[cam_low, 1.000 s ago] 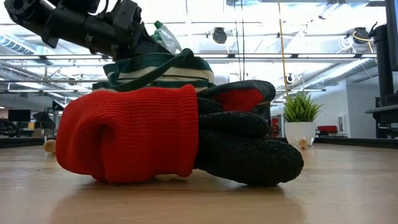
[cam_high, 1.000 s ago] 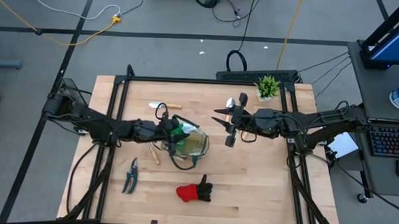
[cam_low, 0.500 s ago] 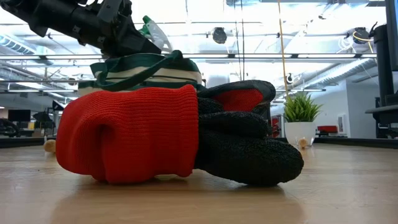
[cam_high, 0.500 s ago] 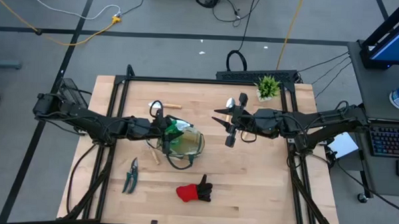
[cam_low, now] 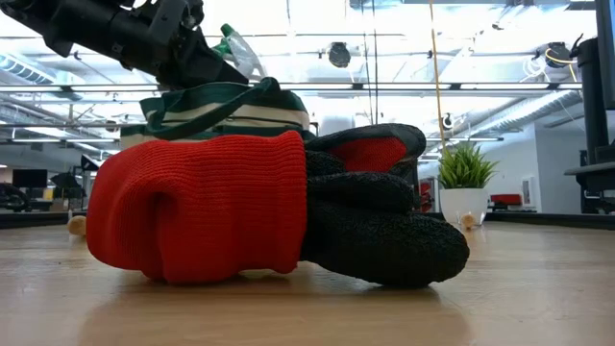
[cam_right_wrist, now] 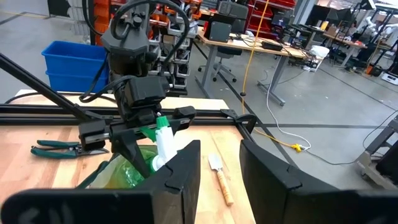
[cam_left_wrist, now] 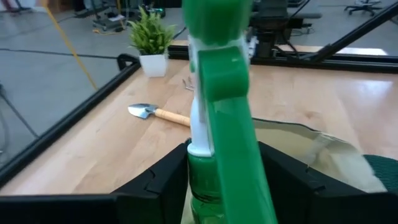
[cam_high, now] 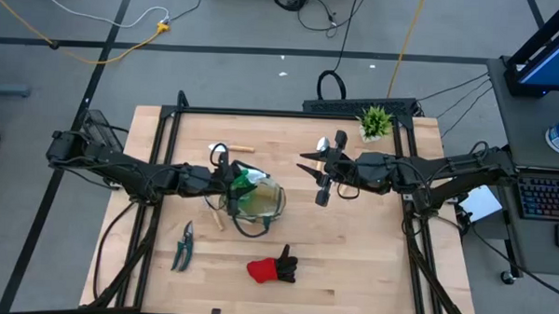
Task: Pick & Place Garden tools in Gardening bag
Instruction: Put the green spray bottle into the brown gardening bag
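Two claws are in view. Left claw (cam_high: 234,181), left of centre in the high view, pinches a green-and-white bottle (cam_left_wrist: 214,93) upright over the open bag (cam_high: 259,201). Right claw (cam_high: 318,174), right of centre, hangs spread and empty. On the counter (cam_high: 369,253): shears (cam_high: 183,245) lower left, glove (cam_high: 273,267) bottom centre, trowel (cam_left_wrist: 157,114) beyond the bag.
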Robot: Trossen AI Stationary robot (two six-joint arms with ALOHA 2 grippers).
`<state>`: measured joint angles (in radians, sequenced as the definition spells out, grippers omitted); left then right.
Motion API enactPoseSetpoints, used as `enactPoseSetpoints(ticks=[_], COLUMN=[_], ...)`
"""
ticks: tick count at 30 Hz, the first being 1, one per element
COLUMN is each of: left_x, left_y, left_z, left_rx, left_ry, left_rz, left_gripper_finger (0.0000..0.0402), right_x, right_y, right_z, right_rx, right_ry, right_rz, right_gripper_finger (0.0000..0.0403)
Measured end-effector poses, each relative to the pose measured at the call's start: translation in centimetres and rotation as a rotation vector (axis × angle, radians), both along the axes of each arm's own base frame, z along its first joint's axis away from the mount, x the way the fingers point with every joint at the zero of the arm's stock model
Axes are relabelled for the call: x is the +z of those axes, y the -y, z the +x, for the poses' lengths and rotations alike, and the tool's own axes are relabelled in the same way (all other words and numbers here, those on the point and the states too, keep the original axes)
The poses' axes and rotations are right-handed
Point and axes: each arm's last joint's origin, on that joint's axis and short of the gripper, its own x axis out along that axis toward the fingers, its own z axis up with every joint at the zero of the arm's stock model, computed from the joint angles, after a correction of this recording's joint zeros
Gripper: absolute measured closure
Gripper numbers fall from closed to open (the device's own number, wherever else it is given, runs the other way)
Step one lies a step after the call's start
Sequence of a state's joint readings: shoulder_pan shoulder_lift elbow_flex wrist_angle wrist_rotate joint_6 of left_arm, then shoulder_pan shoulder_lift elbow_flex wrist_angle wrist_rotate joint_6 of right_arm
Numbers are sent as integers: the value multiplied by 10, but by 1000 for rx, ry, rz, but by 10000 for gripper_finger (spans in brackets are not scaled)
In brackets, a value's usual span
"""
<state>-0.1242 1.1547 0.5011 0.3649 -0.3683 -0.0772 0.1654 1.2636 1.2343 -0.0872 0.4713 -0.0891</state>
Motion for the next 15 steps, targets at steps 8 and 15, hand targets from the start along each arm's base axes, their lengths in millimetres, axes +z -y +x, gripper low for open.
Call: enactPoseSetpoints(ticks=[8, 15], left_x=[0, 0], left_y=[-1, -1], left_z=[0, 0], left_rx=[44, 36], left_ry=[-4, -8], left_rz=[37, 57], left_gripper_finger=[167, 130], right_x=[0, 0], right_y=[0, 0], right_z=[0, 0], right_rx=[0, 0], right_ry=[0, 0], right_rz=[-1, -1], right_gripper_finger=[298, 298])
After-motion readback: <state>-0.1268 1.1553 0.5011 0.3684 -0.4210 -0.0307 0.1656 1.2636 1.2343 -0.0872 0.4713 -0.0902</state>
